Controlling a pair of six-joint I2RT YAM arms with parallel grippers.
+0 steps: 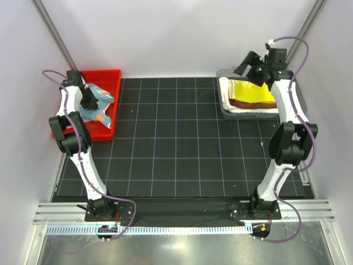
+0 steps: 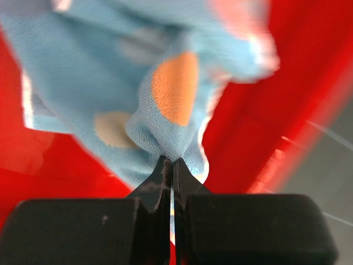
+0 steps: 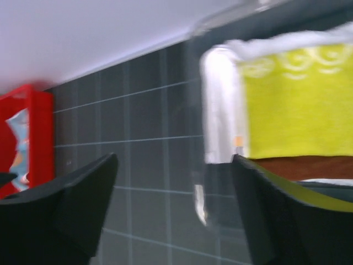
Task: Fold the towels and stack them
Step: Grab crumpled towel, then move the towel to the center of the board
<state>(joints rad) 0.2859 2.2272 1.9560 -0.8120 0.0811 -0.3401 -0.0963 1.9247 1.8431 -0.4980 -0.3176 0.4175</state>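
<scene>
Pinched between the tips of the left gripper (image 2: 170, 163): a puckered fold of the light blue towel (image 2: 99, 66), jaws all but meeting on the cloth. Fans up and away from the grip, crumpled, orange spots showing, inside the red bin (image 2: 248, 138). From the top camera, lies bunched in that bin at the far left corner of the black gridded mat (image 1: 176, 143), long axis roughly far to near along the bin.

Spread wide with nothing between the fingers: right gripper (image 3: 174, 160), raised over the far left corner of the grey tray (image 1: 221, 94) at the mat's far right. Holds a folded stack there, yellow towel (image 3: 298, 110) on top, rust-brown towel (image 3: 309, 164) showing as a strip along its near edge, white towel (image 3: 287, 41) at the bottom. Long axis of the stack left to right across the tray.
</scene>
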